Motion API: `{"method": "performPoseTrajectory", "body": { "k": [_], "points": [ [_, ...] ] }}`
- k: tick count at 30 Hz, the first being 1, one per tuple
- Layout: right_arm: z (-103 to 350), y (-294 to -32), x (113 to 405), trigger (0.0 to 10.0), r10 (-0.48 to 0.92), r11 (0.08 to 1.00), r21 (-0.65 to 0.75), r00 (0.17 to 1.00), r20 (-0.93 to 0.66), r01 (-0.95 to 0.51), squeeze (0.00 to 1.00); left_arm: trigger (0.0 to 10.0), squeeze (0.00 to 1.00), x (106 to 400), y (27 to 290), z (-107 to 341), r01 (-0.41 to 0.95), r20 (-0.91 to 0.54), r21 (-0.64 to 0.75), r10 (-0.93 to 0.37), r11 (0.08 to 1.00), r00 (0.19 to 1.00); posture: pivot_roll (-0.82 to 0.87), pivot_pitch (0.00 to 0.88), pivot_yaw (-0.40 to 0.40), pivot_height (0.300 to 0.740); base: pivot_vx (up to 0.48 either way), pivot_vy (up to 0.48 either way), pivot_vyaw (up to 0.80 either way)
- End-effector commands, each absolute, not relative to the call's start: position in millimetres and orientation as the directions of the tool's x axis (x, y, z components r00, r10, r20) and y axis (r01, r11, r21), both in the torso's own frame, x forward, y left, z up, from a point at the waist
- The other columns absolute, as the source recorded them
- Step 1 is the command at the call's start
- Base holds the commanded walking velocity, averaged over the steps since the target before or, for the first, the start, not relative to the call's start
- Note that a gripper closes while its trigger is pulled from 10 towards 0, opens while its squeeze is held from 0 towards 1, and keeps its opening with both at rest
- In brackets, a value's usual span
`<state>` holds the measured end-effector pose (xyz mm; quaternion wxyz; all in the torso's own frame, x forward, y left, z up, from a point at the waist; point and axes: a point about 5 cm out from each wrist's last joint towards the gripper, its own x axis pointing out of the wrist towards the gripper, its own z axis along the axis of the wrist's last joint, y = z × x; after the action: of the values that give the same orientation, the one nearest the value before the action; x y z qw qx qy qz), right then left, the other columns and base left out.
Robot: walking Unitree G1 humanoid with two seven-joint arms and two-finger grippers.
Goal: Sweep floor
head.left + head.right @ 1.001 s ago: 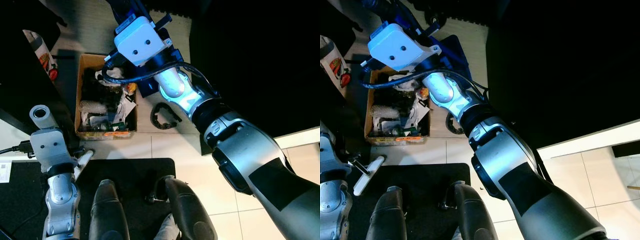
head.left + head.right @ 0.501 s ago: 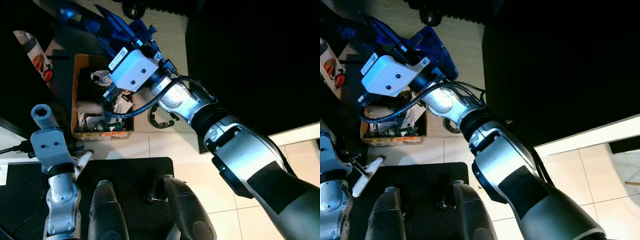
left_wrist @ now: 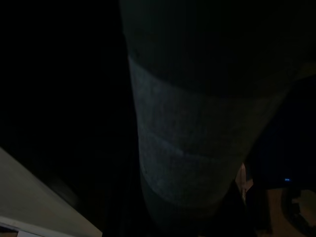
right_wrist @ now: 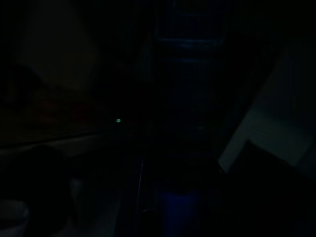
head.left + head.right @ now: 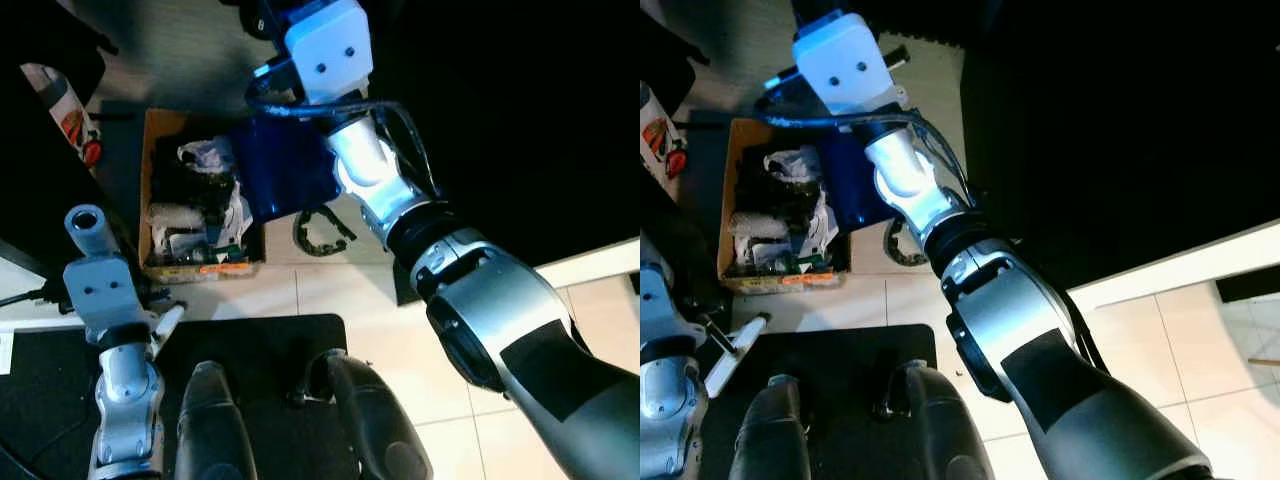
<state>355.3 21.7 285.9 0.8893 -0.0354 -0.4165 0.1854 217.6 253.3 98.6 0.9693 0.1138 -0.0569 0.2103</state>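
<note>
Left eye view, right arm (image 5: 400, 200) swung outward, blue dustpan (image 5: 285, 175) now over cardboard box (image 5: 165, 200), jaws' state unclear

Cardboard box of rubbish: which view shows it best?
The left eye view: the cardboard box lies open with its contents lit, a blue dustpan overlapping its edge. The right eye view shows it nearer the frame's side. Wrist views are too dark.

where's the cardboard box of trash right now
In the left eye view, the cardboard box sits on the floor ahead on the robot's left, full of rubbish, with the blue dustpan overlapping its right edge beneath the right arm.
</note>
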Motion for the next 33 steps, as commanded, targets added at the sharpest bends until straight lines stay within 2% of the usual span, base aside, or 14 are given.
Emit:
{"method": "performPoseTrajectory", "body": {
  "k": [1,2,3,5,7,9,15,16,17,21,25,28,29,33],
  "points": [
    [309.9,100.9,306.6,10.0,0.387,0.855,-0.096,0.505,0.771,-0.509,0.0,10.0,0.0,212.2,252.3,77.8,-0.405,0.053,0.203,0.403,0.892,0.914,0.13,0.218,-0.322,0.731,0.0,0.0,0.0],
    [309.9,100.9,306.6,10.0,0.387,0.855,-0.096,0.505,0.771,-0.509,0.0,10.0,0.0,212.2,252.3,77.8,-0.405,0.053,0.203,0.403,0.892,0.914,0.13,0.218,-0.322,0.731,0.0,0.0,0.0],
    [322.0,76.4,327.3,10.0,0.318,0.903,-0.072,0.547,0.775,-0.424,0.0,10.0,0.0,217.2,255.0,80.5,-0.397,0.063,0.209,0.393,0.894,0.917,0.14,0.198,-0.299,0.731,0.0,0.0,0.0],
    [325.1,69.6,332.4,10.0,0.299,0.914,-0.065,0.557,0.775,-0.4,0.0,10.0,0.0,218.7,255.9,81.0,-0.395,0.065,0.211,0.39,0.894,0.918,0.14,0.195,-0.296,0.731,0.0,0.0,0.0],
    [335.6,46.5,346.3,10.0,0.236,0.946,-0.051,0.571,0.786,-0.321,0.0,10.0,0.0,223.4,257.6,83.2,-0.386,0.072,0.215,0.379,0.897,0.923,0.14,0.181,-0.276,0.731,0.0,0.0,0.0],
    [350.1,16.2,359.1,10.0,0.172,0.974,-0.055,0.556,0.813,-0.222,0.0,10.0,0.0,230.8,259.0,86.5,-0.366,0.08,0.223,0.357,0.904,0.931,0.14,0.165,-0.245,0.731,0.0,0.0,0.0],
    [367.3,-22.9,370.0,10.0,0.104,0.993,-0.063,0.519,0.848,-0.096,0.0,10.0,0.0,245.0,260.0,91.5,-0.333,0.092,0.233,0.321,0.914,0.943,0.14,0.13,-0.185,0.731,0.0,0.0,0.0],
    [374.2,-42.2,373.9,10.0,0.058,0.998,-0.044,0.507,0.86,-0.04,0.0,10.0,0.0,253.1,260.2,95.7,-0.319,0.101,0.236,0.304,0.918,0.947,0.14,0.12,-0.163,0.731,0.0,0.0,0.0],
    [374.2,-42.2,373.9,10.0,0.058,0.998,-0.044,0.507,0.86,-0.04,0.0,10.0,0.0,253.1,260.2,95.7,-0.319,0.101,0.236,0.304,0.918,0.947,0.14,0.12,-0.163,0.731,0.0,0.0,0.0],
    [387.3,-80.0,378.5,10.0,-0.053,0.998,0.032,0.484,0.873,0.052,0.0,10.0,0.0,267.3,260.5,103.7,-0.292,0.116,0.241,0.271,0.926,0.955,0.13,0.11,-0.123,0.731,0.0,0.0,0.0],
    [389.1,-100.7,383.2,10.0,-0.063,0.998,0.043,0.51,0.858,0.051,0.0,10.0,0.0,274.5,260.0,106.3,-0.278,0.121,0.235,0.256,0.931,0.959,0.13,0.104,-0.098,0.731,0.0,0.0,0.0],
    [383.2,-119.2,392.1,10.0,-0.05,0.996,0.083,0.594,0.803,-0.029,0.0,10.0,0.0,278.3,259.5,107.7,-0.273,0.123,0.222,0.251,0.936,0.96,0.13,0.1,-0.087,0.731,0.0,0.0,0.0],
    [374.7,-141.5,397.9,10.0,-0.084,0.98,0.182,0.645,0.76,-0.087,0.0,10.0,0.0,280.5,259.3,108.1,-0.274,0.122,0.201,0.253,0.941,0.96,0.12,0.095,-0.071,0.731,0.0,0.0,0.0],
    [359.9,-166.9,405.2,10.0,-0.112,0.93,0.325,0.715,0.69,-0.168,0.0,10.0,0.0,281.8,259.7,107.4,-0.276,0.118,0.175,0.258,0.945,0.959,0.11,0.098,-0.066,0.731,0.0,0.0,0.0]
  ]
}}
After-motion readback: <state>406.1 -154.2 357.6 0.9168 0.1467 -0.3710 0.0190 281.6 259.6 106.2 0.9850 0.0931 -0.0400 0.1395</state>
